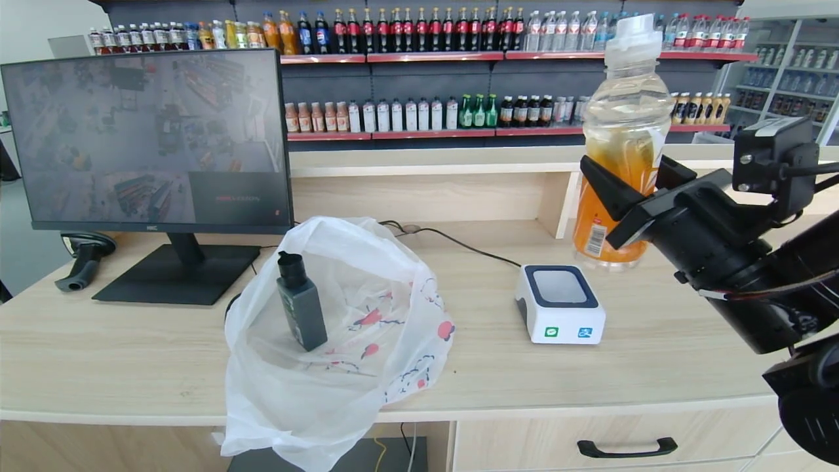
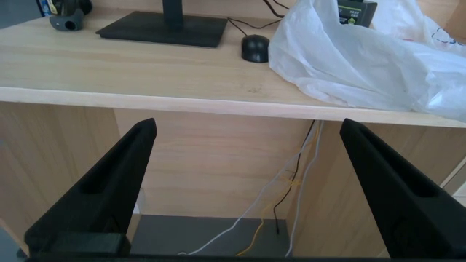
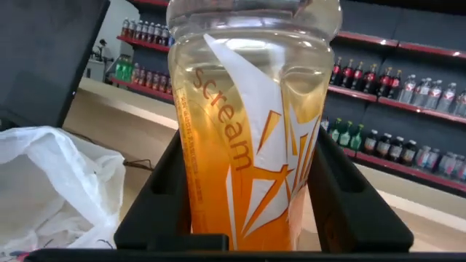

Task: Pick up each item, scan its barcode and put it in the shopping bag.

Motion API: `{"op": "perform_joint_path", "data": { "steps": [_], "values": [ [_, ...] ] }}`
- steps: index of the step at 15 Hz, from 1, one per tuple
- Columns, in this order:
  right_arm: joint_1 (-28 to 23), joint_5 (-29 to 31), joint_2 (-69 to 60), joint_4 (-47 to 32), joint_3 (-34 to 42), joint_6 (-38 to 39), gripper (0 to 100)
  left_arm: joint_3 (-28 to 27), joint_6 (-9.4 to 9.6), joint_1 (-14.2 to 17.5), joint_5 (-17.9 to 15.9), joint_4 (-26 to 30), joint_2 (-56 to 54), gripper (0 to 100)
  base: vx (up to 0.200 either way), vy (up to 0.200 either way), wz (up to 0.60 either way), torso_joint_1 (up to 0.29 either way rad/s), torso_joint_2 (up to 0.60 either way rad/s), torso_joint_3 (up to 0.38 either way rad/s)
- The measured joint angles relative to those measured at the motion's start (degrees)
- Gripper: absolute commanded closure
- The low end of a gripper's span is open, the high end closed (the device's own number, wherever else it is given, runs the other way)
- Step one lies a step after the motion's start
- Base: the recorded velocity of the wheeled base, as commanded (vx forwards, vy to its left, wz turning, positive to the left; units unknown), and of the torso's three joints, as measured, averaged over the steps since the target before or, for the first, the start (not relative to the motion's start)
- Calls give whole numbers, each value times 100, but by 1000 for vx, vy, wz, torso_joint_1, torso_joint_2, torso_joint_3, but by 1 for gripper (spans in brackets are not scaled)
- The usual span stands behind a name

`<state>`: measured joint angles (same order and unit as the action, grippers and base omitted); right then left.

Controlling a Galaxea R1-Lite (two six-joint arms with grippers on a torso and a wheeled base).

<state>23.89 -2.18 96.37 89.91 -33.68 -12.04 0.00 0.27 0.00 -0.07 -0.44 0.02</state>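
Wooden counter [image 1: 655, 357] holds shopping bag [image 1: 393, 295] before drink shelves [image 1: 426, 58].

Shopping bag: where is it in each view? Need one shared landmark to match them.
Head view: shopping bag on the counter, between monitor stand and scanner, draped over the front edge.
Left wrist view: bag on the counter's front edge, beside the mouse.
Right wrist view: bag beside and behind the held drink bottle.
Shared landmark: the pale wood counter under it.

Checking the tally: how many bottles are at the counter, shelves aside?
2: dark bottle inside the shopping bag; orange drink bottle in the right gripper. Bag folds may hide more.
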Motion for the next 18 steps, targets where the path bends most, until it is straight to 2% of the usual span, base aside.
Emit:
{"op": "perform_joint_path", "data": {
  "steps": [2,6,13,16,18],
  "values": [
    [-41,95,-15,0,6,378,100,0,0,0,-2,1,0,0,0,0,0,0,0,0],
    [-232,755,-105,1,317,780,100,0,0,0,-2,1,0,0,0,0,0,0,0,0],
    [-254,766,-307,1,583,863,100,0,-13,0,-2,1,0,0,0,0,0,0,0,0],
    [-254,762,-505,11,739,894,100,0,-9,0,0,4,0,0,-200,0,0,7,7,2],
    [-267,770,-602,-16,808,898,100,0,-9,0,-4,-2,0,0,0,0,0,0,0,0]
  ]
}}
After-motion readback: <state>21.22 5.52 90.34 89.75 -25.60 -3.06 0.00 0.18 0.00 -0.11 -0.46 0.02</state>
